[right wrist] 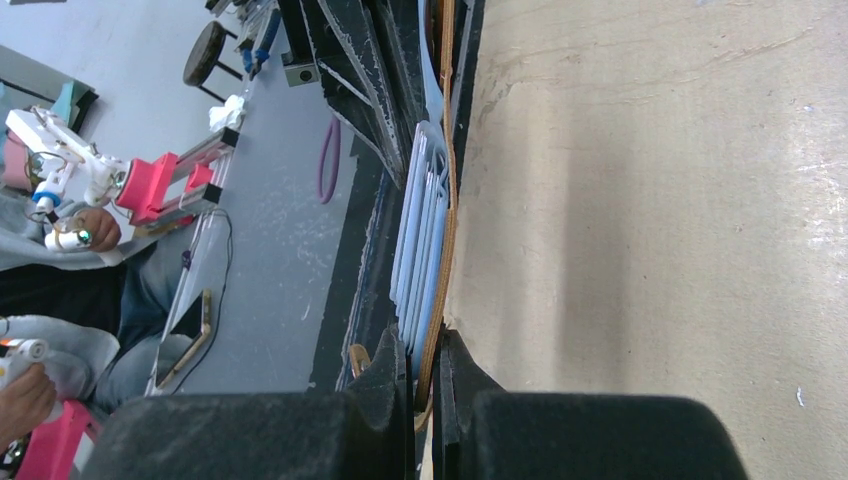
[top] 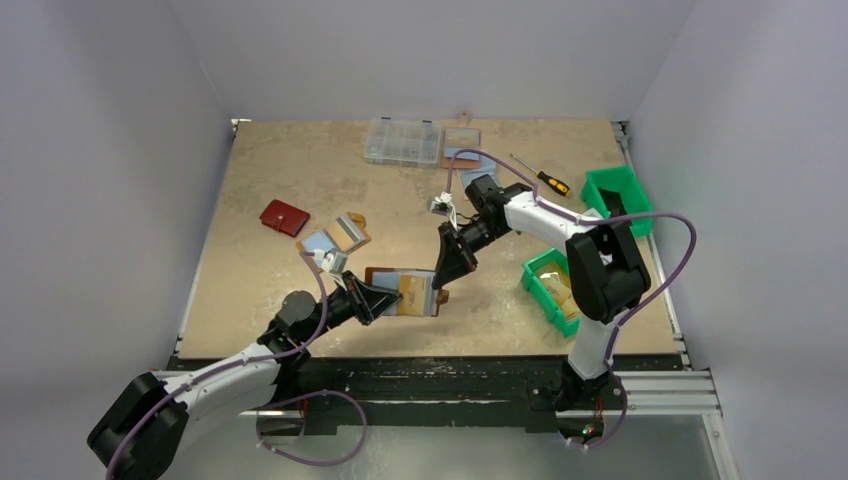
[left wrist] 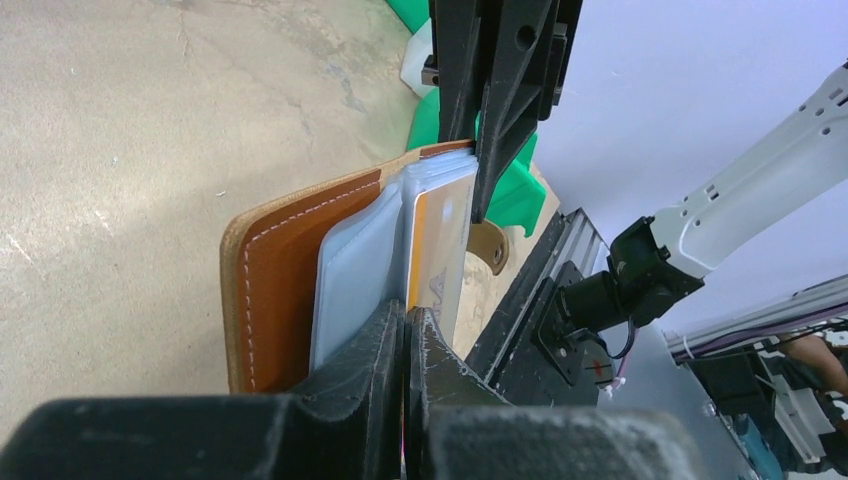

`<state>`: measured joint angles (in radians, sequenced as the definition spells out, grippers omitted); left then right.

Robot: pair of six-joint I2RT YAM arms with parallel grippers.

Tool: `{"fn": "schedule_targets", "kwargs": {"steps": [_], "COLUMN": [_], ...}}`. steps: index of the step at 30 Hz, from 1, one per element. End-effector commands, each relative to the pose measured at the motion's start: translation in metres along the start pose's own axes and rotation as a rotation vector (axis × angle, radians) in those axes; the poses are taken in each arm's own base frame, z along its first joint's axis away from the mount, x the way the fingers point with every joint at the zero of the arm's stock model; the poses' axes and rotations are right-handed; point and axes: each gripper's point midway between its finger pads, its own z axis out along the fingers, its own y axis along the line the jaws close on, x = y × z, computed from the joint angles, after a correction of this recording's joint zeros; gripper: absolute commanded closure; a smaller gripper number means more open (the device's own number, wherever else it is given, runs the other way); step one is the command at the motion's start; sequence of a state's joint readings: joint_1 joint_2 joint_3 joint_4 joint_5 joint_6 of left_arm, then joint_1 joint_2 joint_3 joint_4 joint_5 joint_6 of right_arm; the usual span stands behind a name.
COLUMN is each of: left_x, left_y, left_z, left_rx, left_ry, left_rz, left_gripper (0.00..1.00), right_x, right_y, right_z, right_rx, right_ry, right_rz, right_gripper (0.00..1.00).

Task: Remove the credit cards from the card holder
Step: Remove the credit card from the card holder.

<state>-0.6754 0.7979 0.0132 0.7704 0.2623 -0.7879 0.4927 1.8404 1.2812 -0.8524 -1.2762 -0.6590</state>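
The brown leather card holder [top: 392,279] lies open near the table's front edge, between my two grippers. In the left wrist view its cover [left wrist: 285,280] stands on edge, with pale clear sleeves [left wrist: 355,270] and a gold-orange credit card [left wrist: 440,235] inside one sleeve. My left gripper [left wrist: 405,320] is shut on the sleeve edge beside that card. My right gripper [right wrist: 432,350] is shut on the opposite end, pinching the leather cover [right wrist: 447,220] next to the bluish sleeves [right wrist: 420,230]. Any other cards are hidden in the sleeves.
A dark red wallet [top: 284,217] and another holder with a blue card [top: 335,238] lie at left. A clear box [top: 402,141], a further holder [top: 461,140] and a screwdriver [top: 541,176] lie at the back. Green bins [top: 617,195] [top: 552,288] stand at right.
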Motion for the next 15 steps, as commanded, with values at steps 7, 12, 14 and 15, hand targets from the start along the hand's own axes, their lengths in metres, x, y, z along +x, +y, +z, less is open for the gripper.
{"fn": "schedule_targets", "kwargs": {"steps": [7, 12, 14, 15], "left_x": [-0.0035, -0.0013, -0.0020, -0.0023], "left_y": [-0.0051, -0.0046, -0.0061, -0.0064], "left_z": [0.0057, 0.0074, 0.0074, 0.0073], "left_rx": [0.022, 0.028, 0.038, 0.042], "left_ry": [0.024, 0.045, 0.048, 0.050], "left_rz": [0.027, 0.001, -0.009, -0.014], "left_gripper": [1.00, 0.99, 1.00, 1.00], "right_x": [-0.0010, -0.0002, 0.0000, 0.0003], "right_y": [-0.0033, -0.0044, -0.0047, -0.0049], "right_z": [-0.0070, -0.0064, -0.0067, -0.0066], "right_rx": [0.028, 0.027, 0.028, 0.028], "right_ry": [0.016, 0.018, 0.019, 0.019], "right_rz": [-0.022, -0.016, -0.015, -0.013], "right_gripper": [1.00, 1.00, 1.00, 1.00]}}
